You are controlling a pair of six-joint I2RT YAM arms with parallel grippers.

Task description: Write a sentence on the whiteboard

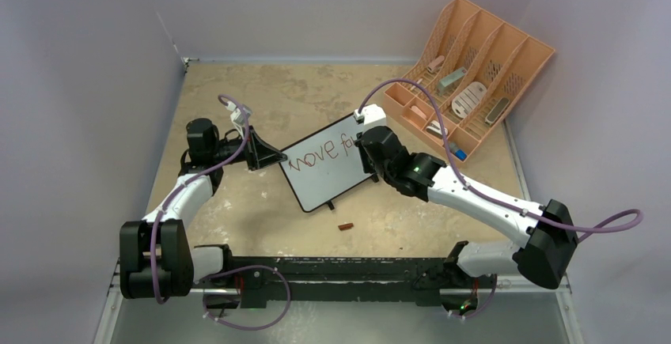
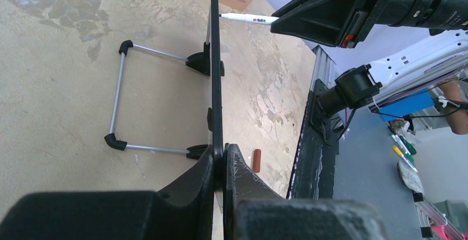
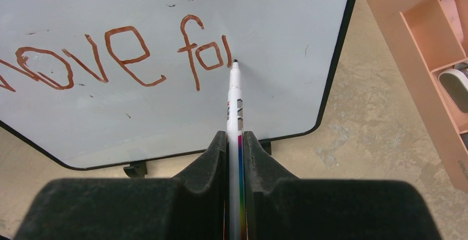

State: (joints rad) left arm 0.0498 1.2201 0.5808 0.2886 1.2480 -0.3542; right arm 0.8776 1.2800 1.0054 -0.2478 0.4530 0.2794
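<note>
The whiteboard [image 1: 324,166] stands tilted on its feet at the table's middle, with "move fo" and one more stroke in brown ink [image 3: 110,52] on it. My left gripper [image 1: 269,156] is shut on the board's left edge; the left wrist view shows the frame [image 2: 216,74] edge-on between the jaws. My right gripper [image 1: 365,145] is shut on a white marker [image 3: 234,113]. The marker's tip touches the board just right of the last stroke. The marker also shows in the left wrist view [image 2: 248,19].
A peach slotted desk organizer [image 1: 467,75] with small items stands at the back right. A small brown marker cap [image 1: 346,226] lies on the table in front of the board. The board's wire stand [image 2: 118,96] rests behind it.
</note>
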